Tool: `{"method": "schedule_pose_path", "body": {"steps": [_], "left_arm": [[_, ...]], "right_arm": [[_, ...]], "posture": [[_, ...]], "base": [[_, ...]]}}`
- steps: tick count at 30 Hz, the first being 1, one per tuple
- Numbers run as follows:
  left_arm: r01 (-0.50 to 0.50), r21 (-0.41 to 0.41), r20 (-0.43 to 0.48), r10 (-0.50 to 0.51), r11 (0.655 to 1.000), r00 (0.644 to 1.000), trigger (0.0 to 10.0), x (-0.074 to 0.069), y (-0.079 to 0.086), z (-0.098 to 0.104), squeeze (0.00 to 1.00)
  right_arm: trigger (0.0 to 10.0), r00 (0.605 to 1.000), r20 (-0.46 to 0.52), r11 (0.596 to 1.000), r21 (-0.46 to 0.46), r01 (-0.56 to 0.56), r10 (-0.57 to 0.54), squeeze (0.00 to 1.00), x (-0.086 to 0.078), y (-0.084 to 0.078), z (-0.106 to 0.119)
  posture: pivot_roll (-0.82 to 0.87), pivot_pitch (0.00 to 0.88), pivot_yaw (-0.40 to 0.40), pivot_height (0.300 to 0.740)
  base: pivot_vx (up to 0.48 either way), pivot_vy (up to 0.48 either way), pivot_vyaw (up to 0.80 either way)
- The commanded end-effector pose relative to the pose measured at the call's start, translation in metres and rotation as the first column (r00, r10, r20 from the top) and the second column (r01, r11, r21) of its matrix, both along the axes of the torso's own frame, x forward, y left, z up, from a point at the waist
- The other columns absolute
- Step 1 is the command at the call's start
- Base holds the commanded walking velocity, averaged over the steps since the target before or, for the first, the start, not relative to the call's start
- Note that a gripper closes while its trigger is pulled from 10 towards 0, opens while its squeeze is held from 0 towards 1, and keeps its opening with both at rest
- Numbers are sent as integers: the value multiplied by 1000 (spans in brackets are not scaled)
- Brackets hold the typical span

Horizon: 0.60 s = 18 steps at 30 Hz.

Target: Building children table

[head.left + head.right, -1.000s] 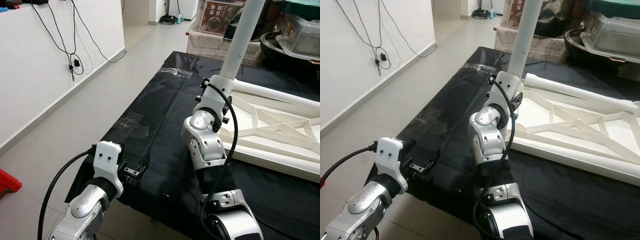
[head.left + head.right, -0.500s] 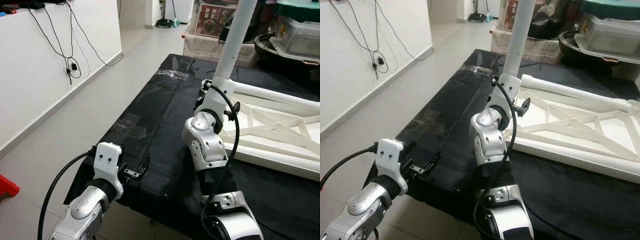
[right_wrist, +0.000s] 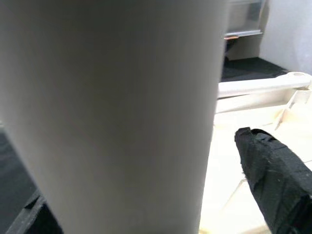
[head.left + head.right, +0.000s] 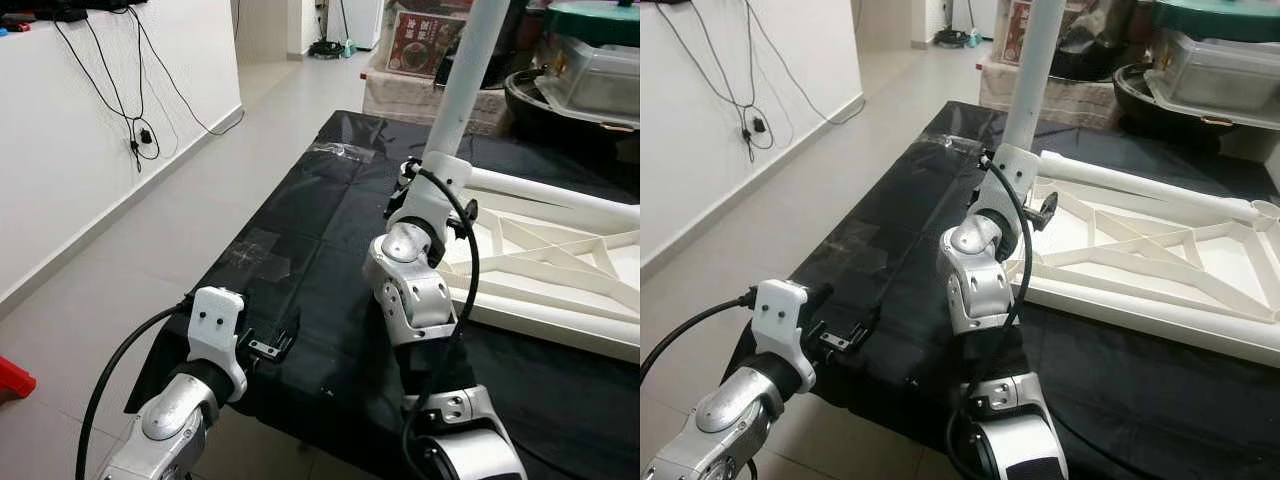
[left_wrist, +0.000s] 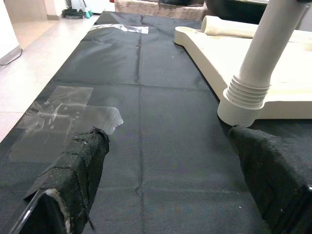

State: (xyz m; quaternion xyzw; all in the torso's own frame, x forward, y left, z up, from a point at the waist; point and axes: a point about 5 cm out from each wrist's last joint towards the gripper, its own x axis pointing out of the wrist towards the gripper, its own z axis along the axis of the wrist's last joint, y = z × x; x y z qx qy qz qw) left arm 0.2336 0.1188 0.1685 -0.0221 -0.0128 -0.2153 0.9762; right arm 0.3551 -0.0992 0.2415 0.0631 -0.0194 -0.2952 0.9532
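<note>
A white children's table top lies upside down on a black cloth. One white leg stands upright at its near left corner; its ribbed base sits in the corner socket. My right gripper is open around this leg well above the base. One black finger stands a little apart from the leg. A second leg lies along the top's far edge. My left gripper hovers open and empty, low over the cloth's front left part.
Clear tape patches are stuck on the cloth. Plastic bins and a printed box stand behind the table top. Bare tiled floor runs along the white wall with hanging cables on the left. A red object lies on the floor.
My right wrist has turned around the upright leg, so one finger now sticks out on the right. The head view has shifted slightly. The left arm has stayed still.
</note>
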Motion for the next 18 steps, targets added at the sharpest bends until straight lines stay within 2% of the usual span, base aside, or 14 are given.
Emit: {"method": "schedule_pose_path", "body": {"steps": [1,4,5,6,7,18], "left_arm": [[-5,12,-26,6,1000,1000,10000,0,2,-7,0],[-6,11,-27,6,1000,1000,10000,0,2,-7,0],[-7,11,-27,7,1000,1000,10000,0,2,-7,0],[-7,11,-27,7,1000,1000,10000,0,2,-7,0],[-8,12,-28,8,1000,1000,10000,0,2,-7,0],[-12,12,-29,13,1000,1000,10000,1,3,-8,0]], "right_arm": [[10000,988,-140,993,107,-47,61,1000,-16,24,-44],[10000,988,-140,993,110,-45,61,1000,-16,23,-44],[10000,988,-140,992,116,-49,65,333,-16,24,-44],[10000,988,-140,992,116,-49,65,333,-16,24,-44],[10000,988,-138,991,120,-56,72,0,-17,24,-44],[10000,983,-141,985,143,-100,120,0,-20,24,-46]], "posture": [[155,72,-35,740],[155,74,-34,740],[156,74,-35,740],[156,74,-35,740],[155,74,-35,740],[153,76,-35,740]], "base": [[0,0,0],[0,0,0],[0,0,0],[0,0,0],[0,0,0],[0,0,0]]}}
